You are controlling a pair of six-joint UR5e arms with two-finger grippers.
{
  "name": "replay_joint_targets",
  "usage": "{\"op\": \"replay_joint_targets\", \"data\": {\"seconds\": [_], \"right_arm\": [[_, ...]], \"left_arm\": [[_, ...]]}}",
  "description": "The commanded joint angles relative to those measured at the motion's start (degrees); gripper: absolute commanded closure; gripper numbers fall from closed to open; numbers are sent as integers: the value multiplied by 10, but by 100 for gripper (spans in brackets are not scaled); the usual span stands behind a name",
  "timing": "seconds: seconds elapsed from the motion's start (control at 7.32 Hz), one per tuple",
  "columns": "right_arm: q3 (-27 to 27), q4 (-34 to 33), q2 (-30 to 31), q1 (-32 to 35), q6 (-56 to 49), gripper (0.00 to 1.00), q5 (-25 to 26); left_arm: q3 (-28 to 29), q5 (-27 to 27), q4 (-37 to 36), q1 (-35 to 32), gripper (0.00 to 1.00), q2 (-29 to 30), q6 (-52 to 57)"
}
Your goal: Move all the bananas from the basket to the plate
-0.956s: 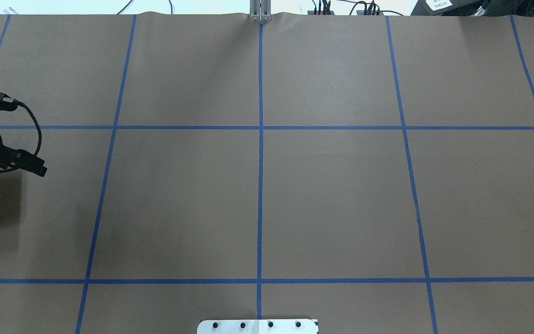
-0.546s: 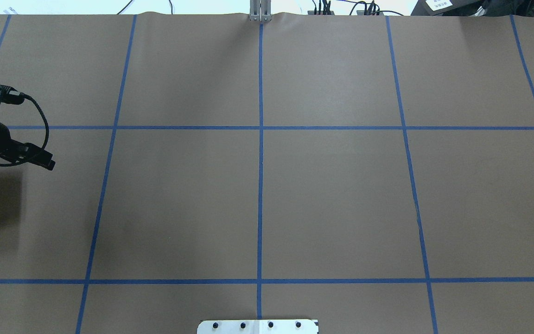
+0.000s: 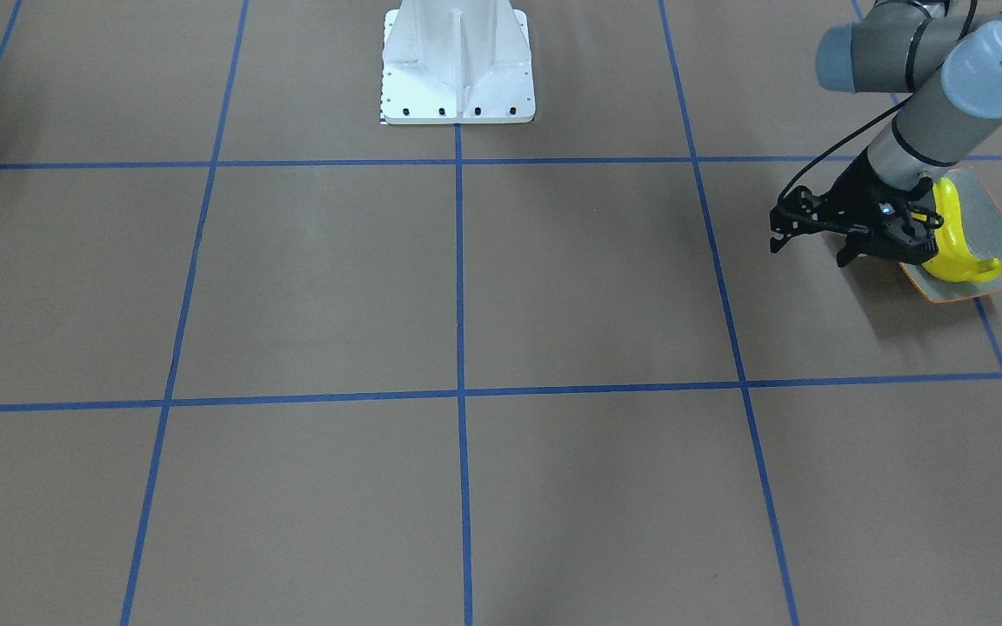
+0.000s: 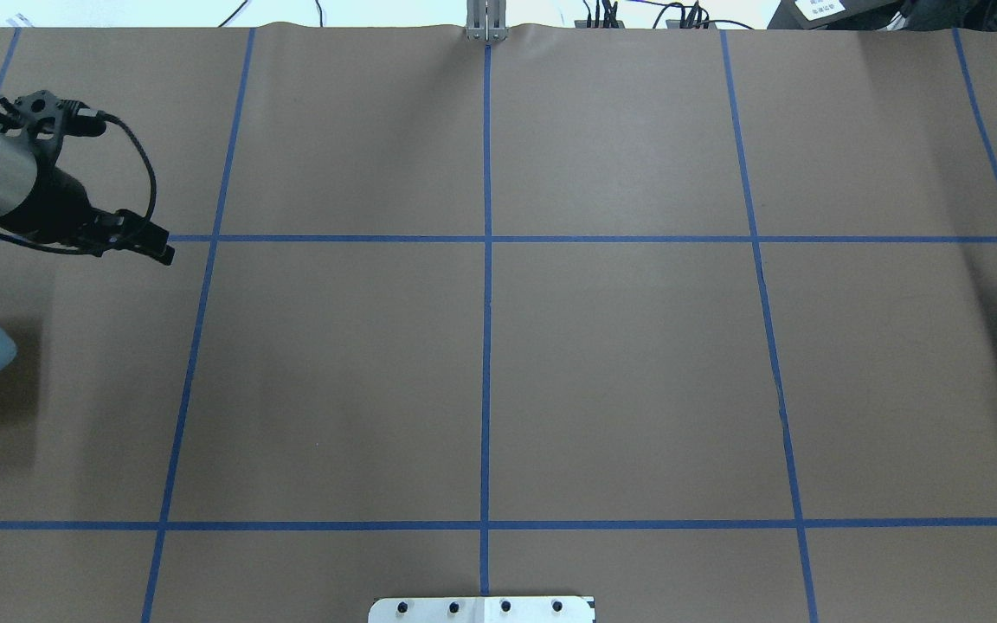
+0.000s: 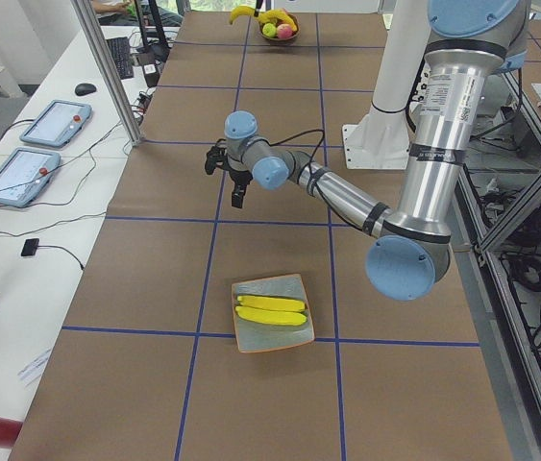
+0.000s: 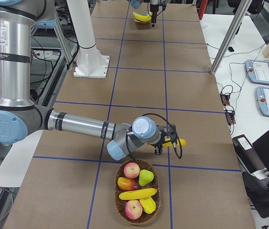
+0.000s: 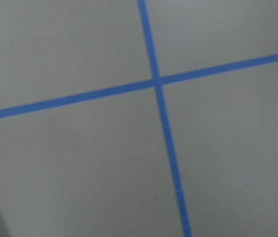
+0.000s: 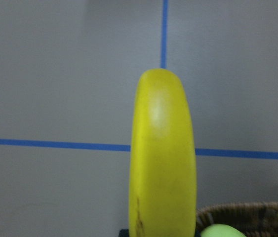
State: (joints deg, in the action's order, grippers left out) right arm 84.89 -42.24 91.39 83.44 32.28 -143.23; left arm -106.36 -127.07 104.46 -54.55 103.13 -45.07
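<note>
Two bananas (image 5: 271,303) lie side by side on the plate (image 5: 268,339), which sits on the table (image 4: 620,363) at the robot's left end. We record them as lengthwise parallel and touching or very nearly so.

The left gripper (image 4: 163,253) hangs above the table, clear of the plate, near a crossing of blue tape lines (image 7: 153,81). We see nothing in it. Its fingers do not show in its own wrist view, but they stand wide open.

The right gripper (image 6: 171,138) is at the right end of the table, just beside the basket (image 6: 116,202). It is closed on a third banana (image 8: 162,158), which juts straight forward from it, above the table and outside the basket rim. One yellow tip shows at the right edge of the overhead view.

Inside the basket we note a long yellow fruit (image 6: 138,193) that looks like a banana, lying among red apples (image 6: 132,169) and a green pear (image 6: 145,176).
</note>
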Motion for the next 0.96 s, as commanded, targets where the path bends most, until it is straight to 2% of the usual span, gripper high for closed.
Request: {"op": "replay_joint_targets", "data": {"seconds": [0.0,0.14,0.27,0.41,0.55,0.82], "right_arm": [[5,7,-121,-113,143,100,10],[16,5,-158,-149,182,100,25],[26,5,-189,-190,260,100,40],[54,4,-204,-232,326,100,71],[89,1,-205,-278,375,100,110],[106,1,-234,-332,448,100,147]], "left_arm": [[19,-25,2,8,1,78,-104],[35,-27,23,20,1,107,-135],[78,-27,91,45,1,154,-212],[115,-22,172,73,1,185,-290],[144,-21,220,83,1,222,-348],[163,-20,227,96,1,290,-377]]}}
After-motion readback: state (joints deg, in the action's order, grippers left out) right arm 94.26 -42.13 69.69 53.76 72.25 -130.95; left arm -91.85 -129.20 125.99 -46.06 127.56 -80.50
